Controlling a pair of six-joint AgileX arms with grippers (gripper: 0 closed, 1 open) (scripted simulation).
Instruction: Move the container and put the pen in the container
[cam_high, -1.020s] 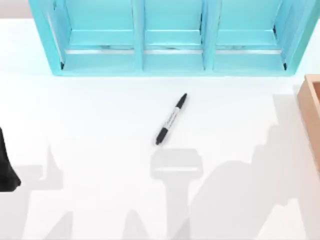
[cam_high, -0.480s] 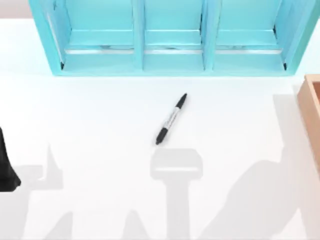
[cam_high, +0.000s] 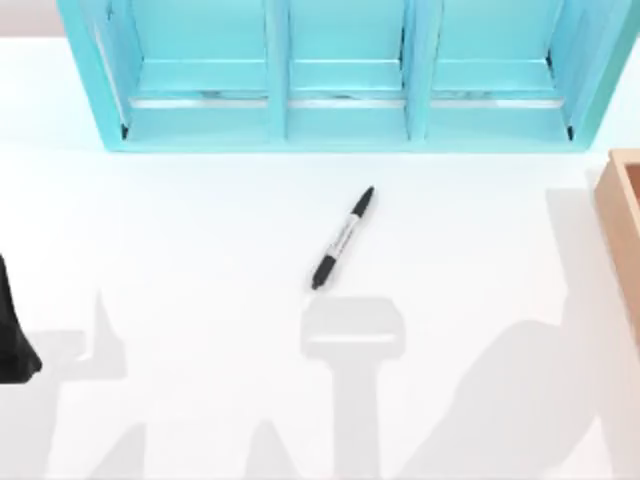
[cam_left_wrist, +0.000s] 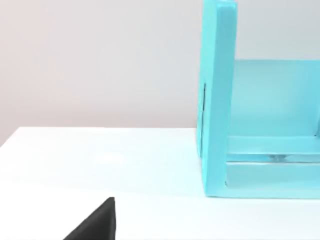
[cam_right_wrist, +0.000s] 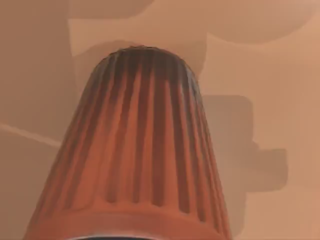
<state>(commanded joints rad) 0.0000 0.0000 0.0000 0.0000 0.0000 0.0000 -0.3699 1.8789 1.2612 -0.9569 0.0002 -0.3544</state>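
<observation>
Turquoise shelf unit (cam_high: 340, 75), white table (cam_high: 200, 230)

A sliver of the left arm (cam_high: 12, 330) appears as a plain matte black, angular shape. In the left wrist view, part of the left hand (cam_left_wrist: 95, 222) is a flat black wedge without markings.

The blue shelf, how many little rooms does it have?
3. The shelf stands at the table's far edge with its compartments side by side: one at left, one in the middle, one at right. All look empty, though their back parts may be hidden.
</observation>
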